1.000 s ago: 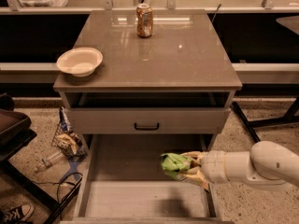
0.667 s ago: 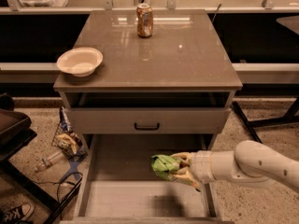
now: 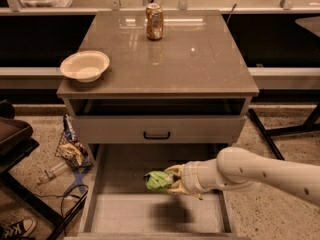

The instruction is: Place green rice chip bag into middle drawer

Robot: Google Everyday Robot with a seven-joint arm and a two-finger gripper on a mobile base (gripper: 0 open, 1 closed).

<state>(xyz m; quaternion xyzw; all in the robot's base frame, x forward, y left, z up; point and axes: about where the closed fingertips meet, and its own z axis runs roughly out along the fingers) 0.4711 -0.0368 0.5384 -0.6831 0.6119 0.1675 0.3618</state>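
The green rice chip bag point(image 3: 158, 181) is held in my gripper point(image 3: 171, 180), crumpled, over the open middle drawer point(image 3: 120, 211). My white arm reaches in from the right, low over the drawer's pale floor. The bag casts a shadow on the floor below it. The gripper's fingers are closed around the bag's right end. The drawer is pulled far out below the cabinet, its thin grey side walls showing on both sides.
A grey drawer front with a black handle point(image 3: 156, 134) sits above the open drawer. On the tabletop stand an orange-brown can point(image 3: 154, 21) and a cream bowl point(image 3: 85, 65). Litter and a wire basket point(image 3: 70, 151) lie on the floor at left.
My arm has moved left over the drawer, carrying the green bag with it toward the drawer's middle.
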